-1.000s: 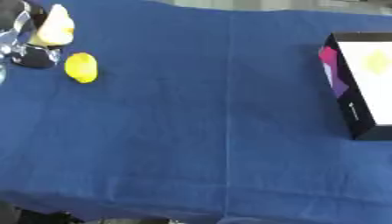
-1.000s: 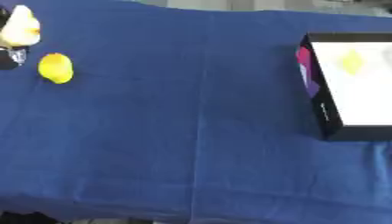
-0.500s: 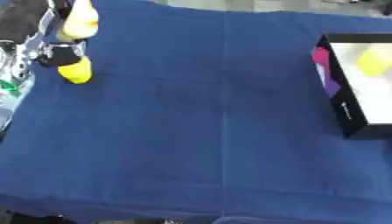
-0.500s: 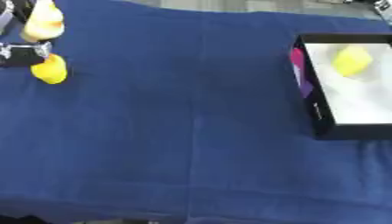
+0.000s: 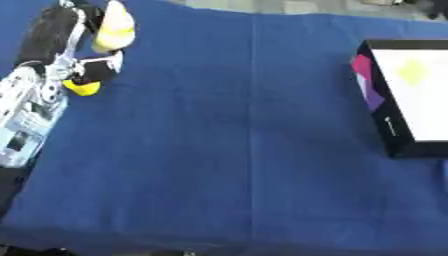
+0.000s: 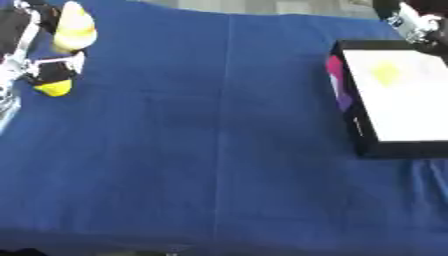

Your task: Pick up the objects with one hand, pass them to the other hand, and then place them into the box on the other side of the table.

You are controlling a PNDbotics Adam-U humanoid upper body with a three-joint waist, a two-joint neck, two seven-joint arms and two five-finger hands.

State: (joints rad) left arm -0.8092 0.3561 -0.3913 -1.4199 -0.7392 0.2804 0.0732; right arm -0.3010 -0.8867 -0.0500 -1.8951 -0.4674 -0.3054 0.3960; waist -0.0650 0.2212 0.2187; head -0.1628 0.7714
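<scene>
A staged test or lab bench is suggested rather than a home. The whole work surface is covered by a plain dark-blue cloth [image 5: 245,150] with a pressed crease down its middle, and a strip of pale grey floor [image 6: 280,6] is seen beyond its far edge. Well to the right of the fingers of the black-and-silver left robot hand [image 5: 61,60], an open black cardboard box with a white inside [image 5: 411,100] is laid out. No household furnishings can be made out.
</scene>
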